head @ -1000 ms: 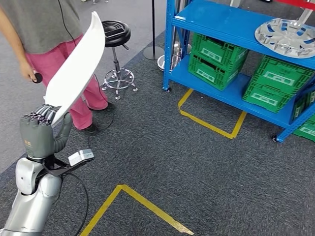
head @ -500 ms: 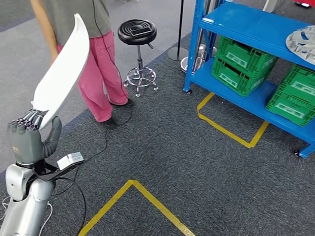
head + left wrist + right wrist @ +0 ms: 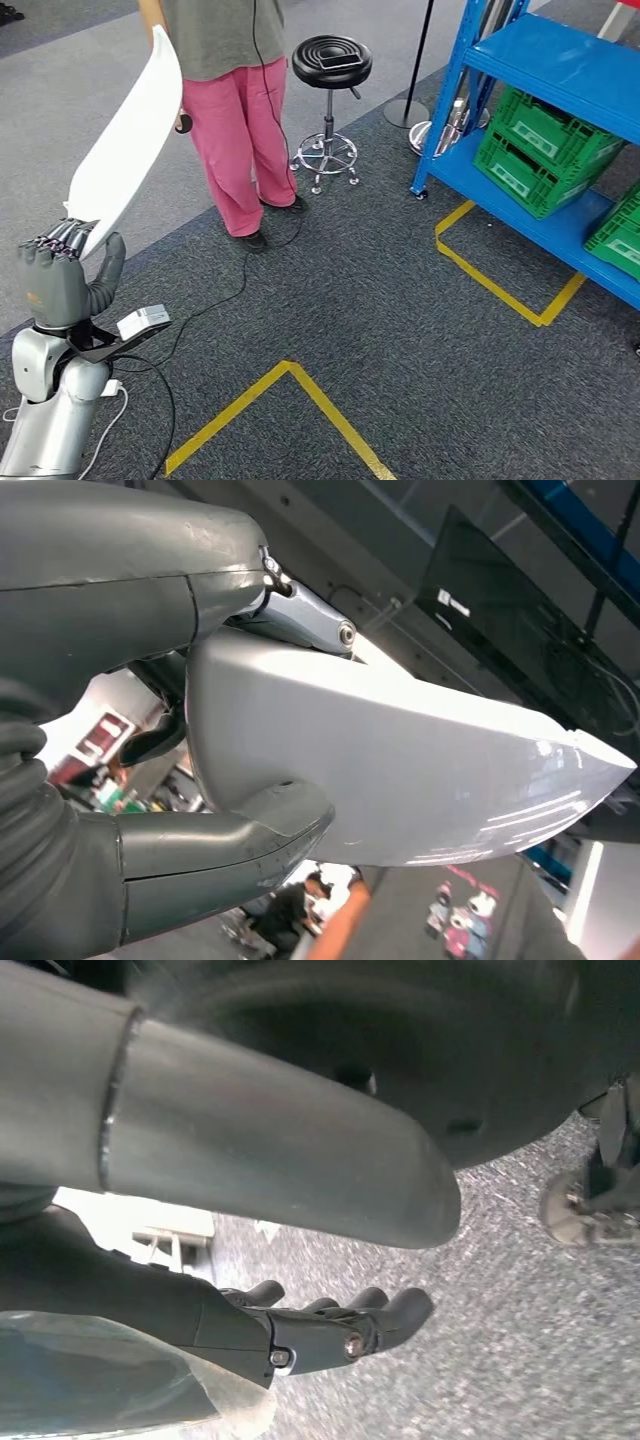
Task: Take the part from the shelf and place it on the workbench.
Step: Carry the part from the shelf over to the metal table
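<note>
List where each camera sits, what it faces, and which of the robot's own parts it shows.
Head view: high on the body, looking down at carpet, the blue shelf, a person; shows the left hand holding the white part.
Left wrist view: behind the left hand, along the white part.
Right wrist view: behind the right hand, facing carpet.
Shared: head and left wrist views both show the part.

Your head view looks down and forward from high up over the carpet floor (image 3: 392, 300), blue shelf (image 3: 558, 70) at right. Left wrist camera sits close behind the left hand (image 3: 151, 780) on the white part (image 3: 423, 770); head view shares both. Right wrist camera faces the carpet, close behind the right hand (image 3: 317, 1330).
</note>
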